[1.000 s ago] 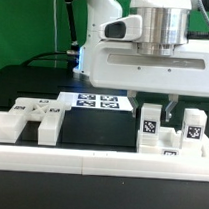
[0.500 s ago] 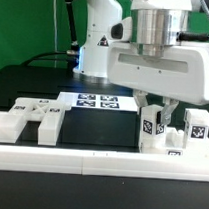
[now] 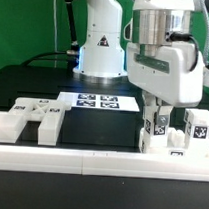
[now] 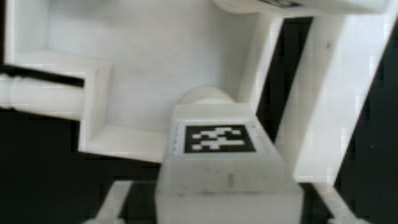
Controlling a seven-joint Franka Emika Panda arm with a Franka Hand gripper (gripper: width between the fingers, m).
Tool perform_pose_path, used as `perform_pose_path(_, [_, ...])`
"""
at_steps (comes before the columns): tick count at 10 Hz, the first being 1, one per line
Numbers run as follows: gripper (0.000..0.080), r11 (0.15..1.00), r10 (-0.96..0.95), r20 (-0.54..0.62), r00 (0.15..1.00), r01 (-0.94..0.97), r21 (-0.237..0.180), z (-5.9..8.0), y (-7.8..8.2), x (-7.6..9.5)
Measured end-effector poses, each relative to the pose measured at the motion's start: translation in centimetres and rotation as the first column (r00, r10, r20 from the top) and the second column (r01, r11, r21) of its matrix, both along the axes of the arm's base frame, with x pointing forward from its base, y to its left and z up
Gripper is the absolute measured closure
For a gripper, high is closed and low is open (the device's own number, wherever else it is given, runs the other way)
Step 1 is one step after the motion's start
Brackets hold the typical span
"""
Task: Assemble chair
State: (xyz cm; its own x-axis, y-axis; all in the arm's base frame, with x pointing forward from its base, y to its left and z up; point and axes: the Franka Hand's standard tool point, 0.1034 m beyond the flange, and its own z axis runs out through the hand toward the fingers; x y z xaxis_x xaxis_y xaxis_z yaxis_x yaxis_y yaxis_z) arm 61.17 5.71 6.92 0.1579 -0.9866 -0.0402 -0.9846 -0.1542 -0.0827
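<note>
I see the gripper (image 3: 159,116) low over the cluster of white chair parts (image 3: 178,147) at the exterior view's right. Its fingers straddle the nearer tagged upright piece (image 3: 155,127) — whether they clamp it, I cannot tell. The wrist view shows a white frame part (image 4: 63,50) beyond that piece, and the piece's tag (image 4: 217,136) head-on.
</note>
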Motion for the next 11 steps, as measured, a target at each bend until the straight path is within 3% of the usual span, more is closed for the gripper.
perform_pose_path(4, [0.0509,0.993,-0.116,-0.006,0.993,0.116,0.009,0.00,0.00,0.01])
perform_pose_path(5, [0.0441,0.994,-0.107,-0.006,0.994,0.107,0.009,-0.01,0.03,0.00])
perform_pose_path(6, [0.0441,0.998,-0.066,-0.003,0.998,0.066,0.006,-0.01,0.03,0.00])
perform_pose_path(7, [0.0256,1.000,0.005,0.000,1.000,-0.005,-0.001,0.00,0.11,-0.02])
perform_pose_path(8, [0.0183,0.994,0.105,0.005,0.994,-0.105,-0.008,0.00,0.39,-0.07])
perform_pose_path(11, [0.0151,0.906,0.422,0.019,0.906,-0.421,-0.036,0.30,0.70,0.05])
